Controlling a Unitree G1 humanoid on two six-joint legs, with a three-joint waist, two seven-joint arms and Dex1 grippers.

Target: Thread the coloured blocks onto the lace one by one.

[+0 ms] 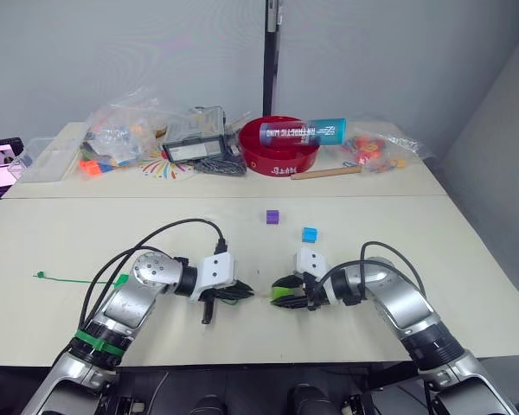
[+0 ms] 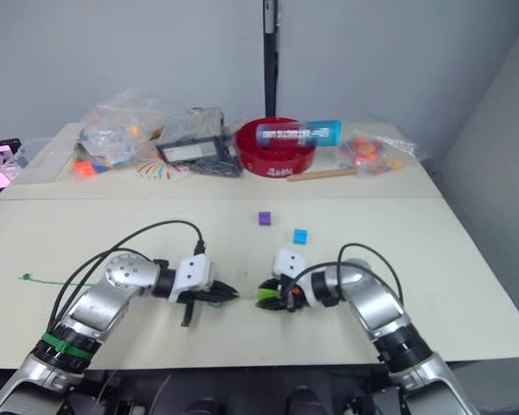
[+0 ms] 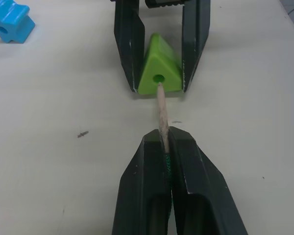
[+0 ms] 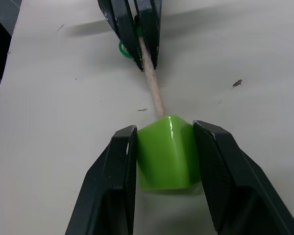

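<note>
My right gripper (image 1: 283, 296) is shut on a light green block (image 4: 165, 149), holding it just above the table with its hole facing my left gripper (image 3: 165, 133). That left gripper is shut on the lace's pale stiff tip (image 3: 161, 107), whose end sits right at the mouth of the block's hole. The rest of the thin green lace (image 1: 69, 279) trails left across the table to a small knot (image 1: 40, 275). A purple block (image 1: 272, 217) and a blue block (image 1: 309, 234) lie on the table beyond the grippers.
At the back stand a red bowl (image 1: 281, 149) with a tube lying across it, a black box (image 1: 195, 149), plastic bags of toy pieces (image 1: 121, 130), orange pieces (image 1: 89, 168) and a wooden stick (image 1: 326, 173). A lit screen (image 1: 0, 164) sits at the far left.
</note>
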